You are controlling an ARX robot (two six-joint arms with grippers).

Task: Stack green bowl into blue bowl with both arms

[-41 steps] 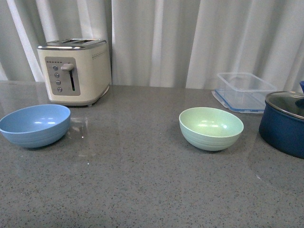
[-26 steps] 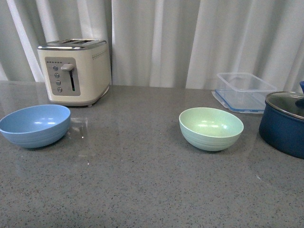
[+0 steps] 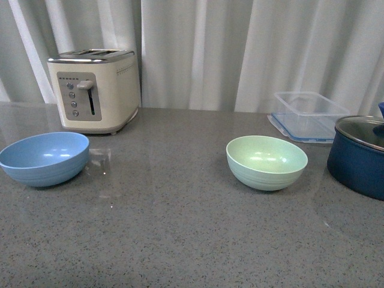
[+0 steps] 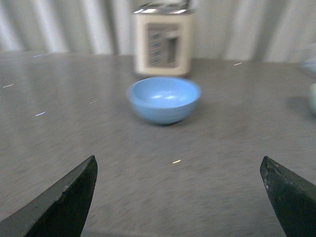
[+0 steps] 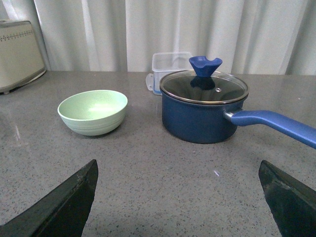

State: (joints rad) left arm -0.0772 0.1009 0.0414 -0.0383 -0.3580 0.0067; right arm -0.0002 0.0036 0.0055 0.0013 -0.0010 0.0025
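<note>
The pale mint-green bowl (image 3: 267, 162) sits upright on the grey counter, right of centre; it also shows in the right wrist view (image 5: 93, 111). The light blue bowl (image 3: 45, 158) sits at the left, in front of the toaster; it also shows in the left wrist view (image 4: 164, 99). Both bowls are empty and far apart. Neither arm shows in the front view. My left gripper (image 4: 178, 170) is open and empty, well short of the blue bowl. My right gripper (image 5: 177, 173) is open and empty, short of the green bowl and the pot.
A cream toaster (image 3: 96, 89) stands at the back left. A clear plastic container (image 3: 307, 115) sits at the back right. A dark navy pot with glass lid (image 3: 360, 155) stands at the right edge; its long handle (image 5: 274, 125) sticks out beside my right gripper. White curtains hang behind.
Nothing has moved in the front view; both bowls stay where they were.
</note>
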